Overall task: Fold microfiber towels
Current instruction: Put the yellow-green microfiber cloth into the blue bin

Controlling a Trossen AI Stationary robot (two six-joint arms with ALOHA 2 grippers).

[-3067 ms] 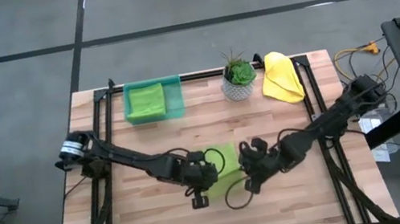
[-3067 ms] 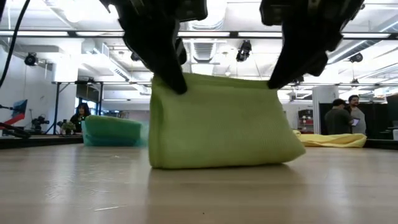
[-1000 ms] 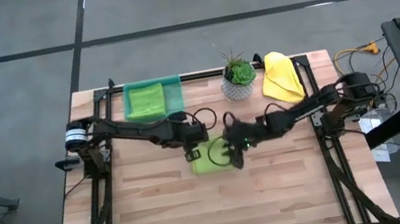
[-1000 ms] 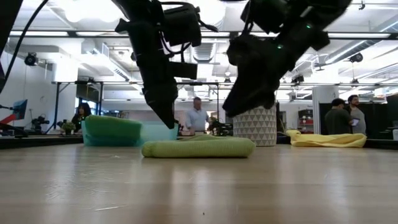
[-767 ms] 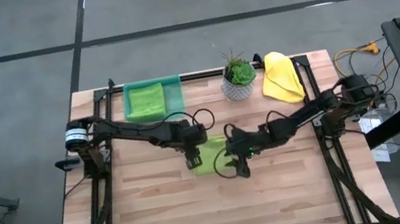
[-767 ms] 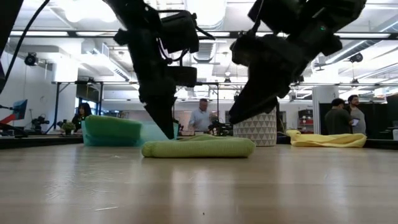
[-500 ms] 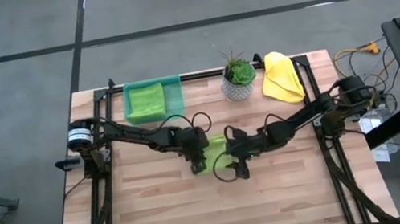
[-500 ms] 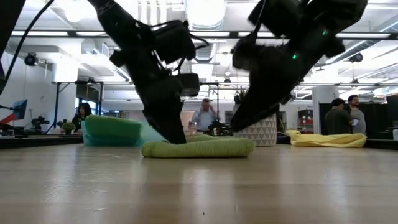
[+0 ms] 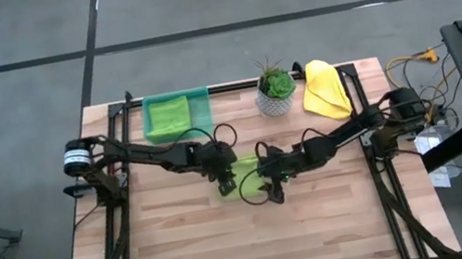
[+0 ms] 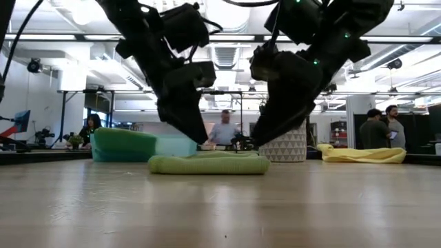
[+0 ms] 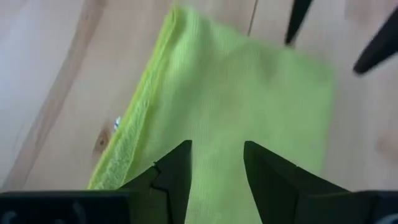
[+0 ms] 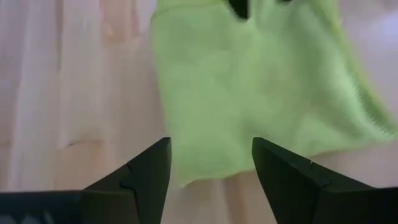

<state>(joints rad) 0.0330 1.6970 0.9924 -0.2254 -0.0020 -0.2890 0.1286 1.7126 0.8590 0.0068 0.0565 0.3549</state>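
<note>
A lime green microfiber towel [image 9: 247,179] lies folded flat on the middle of the wooden table, also in the low view [image 10: 207,164]. My left gripper [image 9: 224,185] stands open over its left end, pointing steeply down, with the cloth showing between its fingers [image 11: 216,155]. My right gripper [image 9: 267,186] stands open over the towel's right end [image 12: 211,152]. In the low view both sets of fingertips end just above the cloth. A yellow towel [image 9: 325,90] lies crumpled at the far right. Another lime towel [image 9: 167,115] lies folded in the tray.
A see-through green tray [image 9: 205,115] stands at the far left and a potted plant [image 9: 275,84] at the far middle. The near half of the table is bare wood. People stand in the room beyond the table [image 10: 224,131].
My left gripper has dipped onto the towel's left end and come slightly up again. The folded towel has been laid down flat and has slid a little toward the table's left edge. My right gripper has come lower over the towel's right end.
</note>
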